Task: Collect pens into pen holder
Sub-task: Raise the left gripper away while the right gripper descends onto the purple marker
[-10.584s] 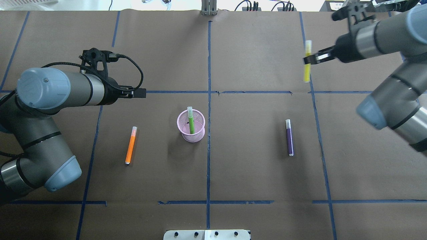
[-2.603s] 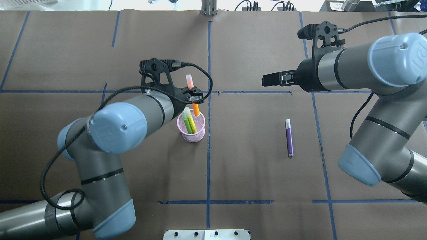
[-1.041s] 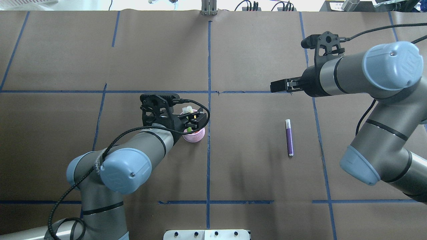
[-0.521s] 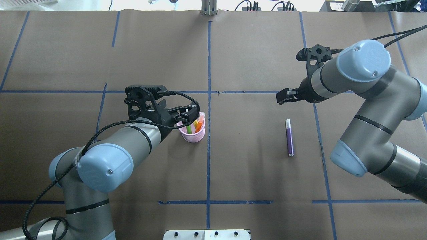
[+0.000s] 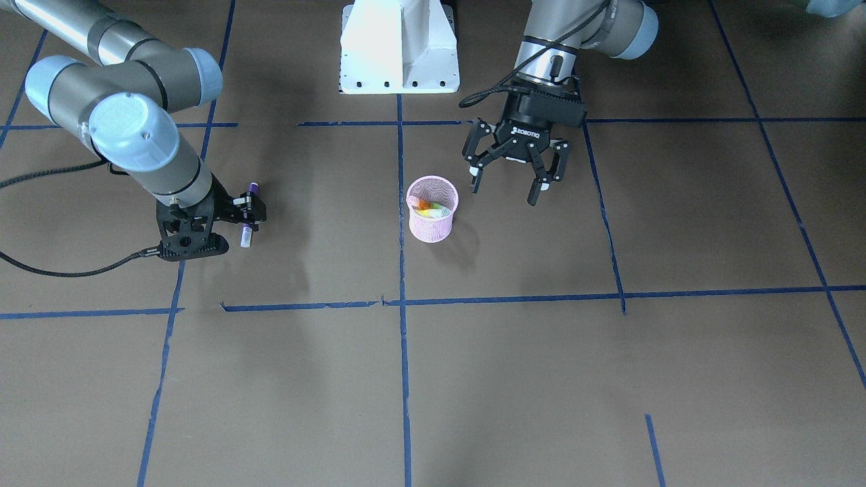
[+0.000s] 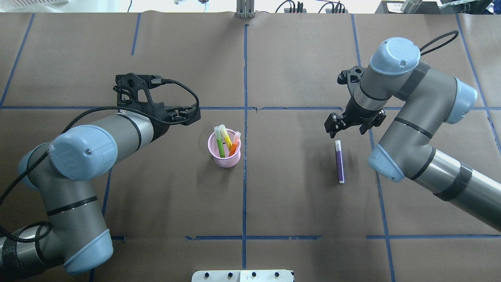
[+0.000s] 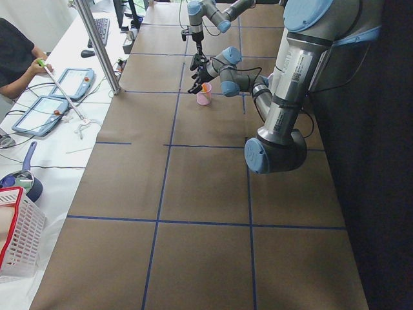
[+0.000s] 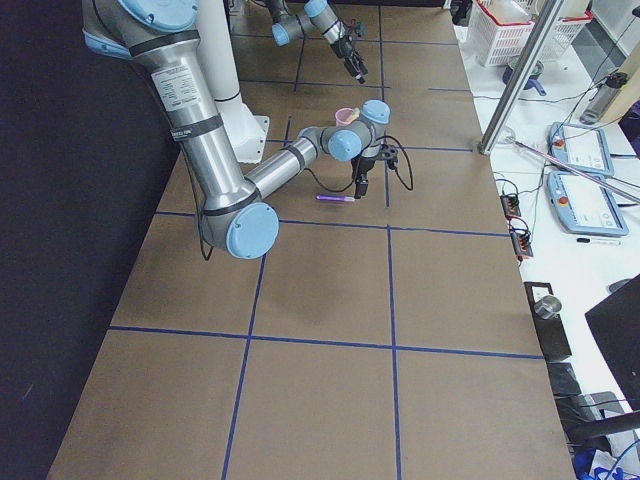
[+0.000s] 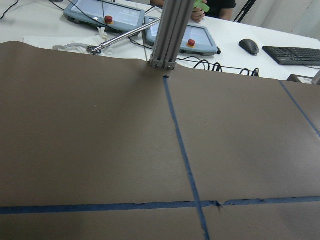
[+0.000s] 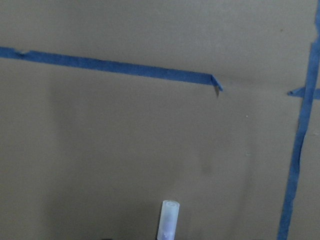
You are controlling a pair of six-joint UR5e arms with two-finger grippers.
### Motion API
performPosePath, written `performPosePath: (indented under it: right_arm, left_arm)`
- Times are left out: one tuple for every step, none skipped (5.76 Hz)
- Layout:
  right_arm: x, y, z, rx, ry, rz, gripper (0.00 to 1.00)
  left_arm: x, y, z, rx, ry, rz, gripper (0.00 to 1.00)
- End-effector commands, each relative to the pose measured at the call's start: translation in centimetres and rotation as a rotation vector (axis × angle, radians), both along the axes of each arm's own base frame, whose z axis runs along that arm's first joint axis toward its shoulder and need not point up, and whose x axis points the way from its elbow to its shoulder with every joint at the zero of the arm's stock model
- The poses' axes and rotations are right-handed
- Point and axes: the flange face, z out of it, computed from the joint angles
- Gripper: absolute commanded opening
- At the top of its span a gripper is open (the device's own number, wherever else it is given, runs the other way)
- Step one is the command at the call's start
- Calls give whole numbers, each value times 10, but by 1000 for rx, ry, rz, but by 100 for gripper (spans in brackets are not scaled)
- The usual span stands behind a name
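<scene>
Both arms bent; right tool (image 5: 248, 214) points down above purple pen (image 6: 339, 164).

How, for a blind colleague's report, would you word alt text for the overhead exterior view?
A pink pen holder near the middle of the table holds green, yellow and orange pens, while a purple pen lies flat to its right. The right gripper hangs open by that pen's capped end; the left gripper, open, is clear of the holder.

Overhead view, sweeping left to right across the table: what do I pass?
left end effector → pen holder → purple pen
</scene>
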Motion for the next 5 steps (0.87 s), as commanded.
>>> performPosePath:
  right_arm:
    - [-8,-7,24,-69,-16,-68,92]
    - [-15,-2,26,-74,-13,-79,88]
    - [-27,6,21,-82,-16,-93,87]
    - [-43,19,23,-99,-8,-108,87]
    - [-47,23,16,-157,2,-55,86]
  left_arm:
    - [-4,-3,7,9,-25,10,100]
    - [-5,-3,8,7,-27,9,100]
    - [-5,-3,8,7,-27,8,100]
    - [-7,-1,6,11,-20,8,100]
    - [-11,1,8,9,-22,8,100]
